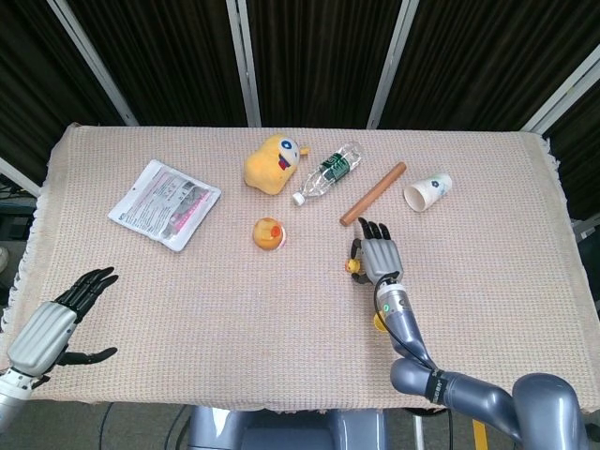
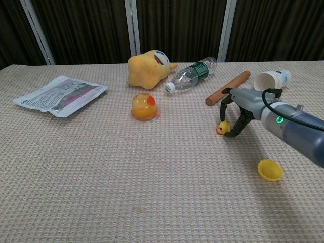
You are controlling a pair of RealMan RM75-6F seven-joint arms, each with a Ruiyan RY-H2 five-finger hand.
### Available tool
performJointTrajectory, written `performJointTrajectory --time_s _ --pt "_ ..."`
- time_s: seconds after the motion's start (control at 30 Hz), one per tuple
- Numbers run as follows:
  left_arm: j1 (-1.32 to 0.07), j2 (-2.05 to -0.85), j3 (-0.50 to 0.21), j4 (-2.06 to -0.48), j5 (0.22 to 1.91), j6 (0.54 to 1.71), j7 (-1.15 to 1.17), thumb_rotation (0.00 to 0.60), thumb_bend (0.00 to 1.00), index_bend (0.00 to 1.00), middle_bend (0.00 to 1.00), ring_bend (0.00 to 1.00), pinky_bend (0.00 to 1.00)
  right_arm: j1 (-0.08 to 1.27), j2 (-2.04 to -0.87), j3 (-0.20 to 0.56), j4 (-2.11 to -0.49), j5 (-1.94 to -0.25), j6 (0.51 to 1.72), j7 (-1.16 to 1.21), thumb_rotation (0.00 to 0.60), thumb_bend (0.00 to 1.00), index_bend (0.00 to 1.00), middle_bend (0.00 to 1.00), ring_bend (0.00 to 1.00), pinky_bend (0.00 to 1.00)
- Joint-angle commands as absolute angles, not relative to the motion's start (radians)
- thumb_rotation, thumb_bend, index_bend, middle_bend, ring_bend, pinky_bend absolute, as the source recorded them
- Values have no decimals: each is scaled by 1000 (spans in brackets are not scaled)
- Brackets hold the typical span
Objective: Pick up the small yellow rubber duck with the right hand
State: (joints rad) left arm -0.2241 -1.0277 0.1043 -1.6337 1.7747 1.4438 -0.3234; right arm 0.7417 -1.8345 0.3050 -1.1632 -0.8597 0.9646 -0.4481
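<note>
The small yellow rubber duck sits on the woven cloth right of centre; in the head view the duck peeks out at the left edge of my right hand. That right hand arches over it, one finger pressing down on its top and the thumb against its right side, so the duck is pinched while still resting on the cloth. My left hand hovers at the near left corner with fingers spread and nothing in it.
A yellow plush toy, a plastic bottle, a wooden stick and a tipped paper cup lie behind the duck. An orange domed toy and a packet lie to the left. A yellow cap lies near right.
</note>
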Motion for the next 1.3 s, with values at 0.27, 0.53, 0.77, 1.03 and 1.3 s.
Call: performJointTrajectory --time_s 0.27,0.53,0.77,1.03,1.3 --pt "-226 -1028 106 -1633 1777 1446 -329 600 0 2 0 0 271 739 -1820 304 -1175 -876 988 -450 600 195 535 0 0 0" --pt "-227 -1027 107 -1632 1781 1449 -330 600 0 4 0 0 274 696 -1706 297 -1302 -942 1055 -433 600 195 539 0 0 0" --pt "-222 -1023 105 -1636 1766 1454 -349 600 0 15 0 0 277 612 -1615 247 -1445 -967 1151 -453 600 195 542 0 0 0" --pt "-213 -1030 95 -1630 1786 1487 -282 600 0 15 0 0 277 518 -1551 170 -1588 -1021 1267 -474 600 194 542 0 0 0" --pt "-206 -1036 91 -1634 1776 1485 -226 600 0 15 0 0 276 460 -1517 133 -1734 -1084 1371 -505 600 195 541 0 0 0"
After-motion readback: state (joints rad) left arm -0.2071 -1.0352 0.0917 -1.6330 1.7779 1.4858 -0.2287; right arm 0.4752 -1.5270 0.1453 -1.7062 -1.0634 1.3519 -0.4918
